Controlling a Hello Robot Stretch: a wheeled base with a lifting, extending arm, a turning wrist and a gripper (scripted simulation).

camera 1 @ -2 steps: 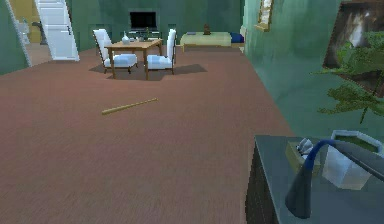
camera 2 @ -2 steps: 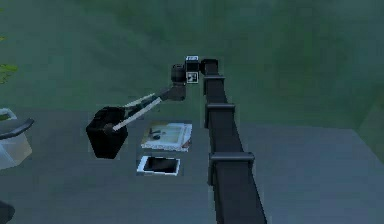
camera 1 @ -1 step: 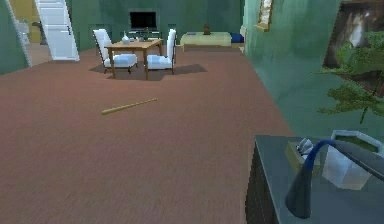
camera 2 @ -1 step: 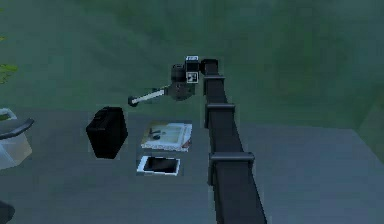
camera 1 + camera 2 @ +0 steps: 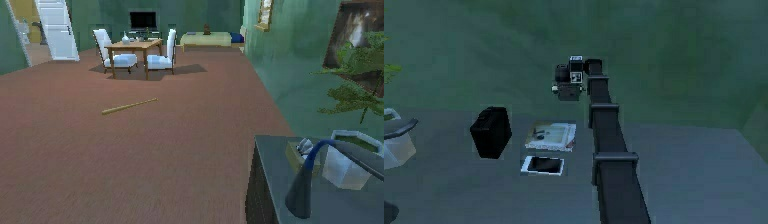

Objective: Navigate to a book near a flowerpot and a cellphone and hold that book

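On the grey tabletop (image 5: 704,170) lies a pale flat book (image 5: 550,134). Just in front of it is a small dark flat slab with a pale rim, likely the cellphone (image 5: 544,165). A white flowerpot (image 5: 394,145) stands at the arm side view's left edge and shows again in the forward view's lower right as a white pot (image 5: 350,160) with green leaves (image 5: 355,75) above it. The dark arm (image 5: 612,150) reaches out over the table. Its gripper (image 5: 564,86) sits farther out than the book. I cannot tell whether it holds anything.
A black blocky thing (image 5: 491,133) stands left of the book. A bent dark blue lamp (image 5: 305,185) is on the dark table (image 5: 270,175). Reddish carpet stretches ahead with a bat (image 5: 130,105) on it. Beyond it are a dining table (image 5: 135,48) and white chairs (image 5: 163,52).
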